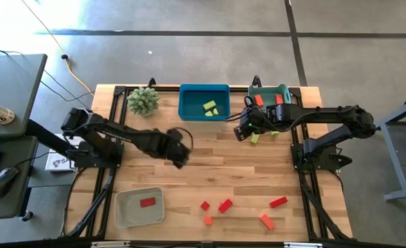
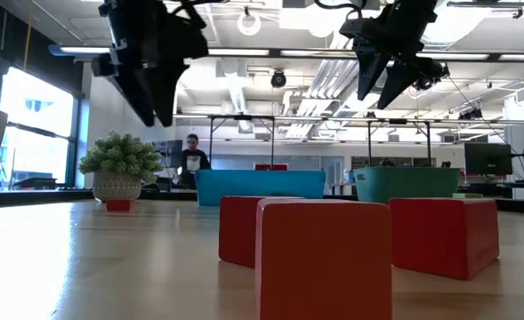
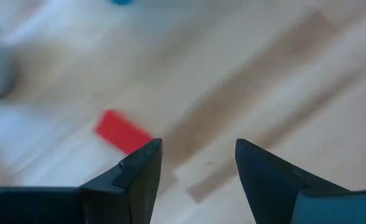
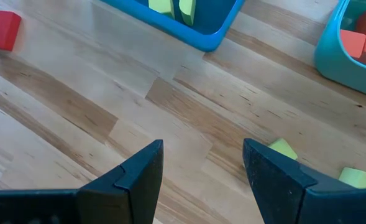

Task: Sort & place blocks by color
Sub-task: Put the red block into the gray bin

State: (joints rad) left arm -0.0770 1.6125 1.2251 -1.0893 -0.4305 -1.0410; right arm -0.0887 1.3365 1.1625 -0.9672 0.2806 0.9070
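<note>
Overhead, a wooden slat table (image 1: pixel 209 172) with pale grain. Along its 12 o'clock edge, left to right: spiky green plant (image 1: pixel 143 100) in a pot, blue tray (image 1: pixel 204 102), teal tray (image 1: pixel 269 96). Grey tray (image 1: pixel 139 207) sits at 7 o'clock near the front edge.

Left gripper (image 1: pixel 178 150) hangs above mid-table, toward 9 o'clock from centre, fingers spread apart and empty; its wrist camera shows bare wood between them and one red block (image 3: pixel 122 131) beside the tip of one finger. Right gripper (image 1: pixel 242 129) sits at about 1 o'clock, just in front of the gap between blue and teal trays, fingers parted, nothing held.

Blocks, plain matte solids with square edges:
- three yellow-green blocks (image 1: pixel 211 107) inside the blue tray
- orange-red blocks (image 1: pixel 259 100) in the teal tray, partly hidden by the right arm
- two yellow-green pieces (image 4: pixel 283 149) on wood right by the right gripper
- one red bar (image 1: pixel 147 202) in the grey tray
- five loose red and orange blocks (image 1: pixel 225 205) scattered at 5 to 6 o'clock along the front.

A person (image 2: pixel 191 160) stands far behind the table.
</note>
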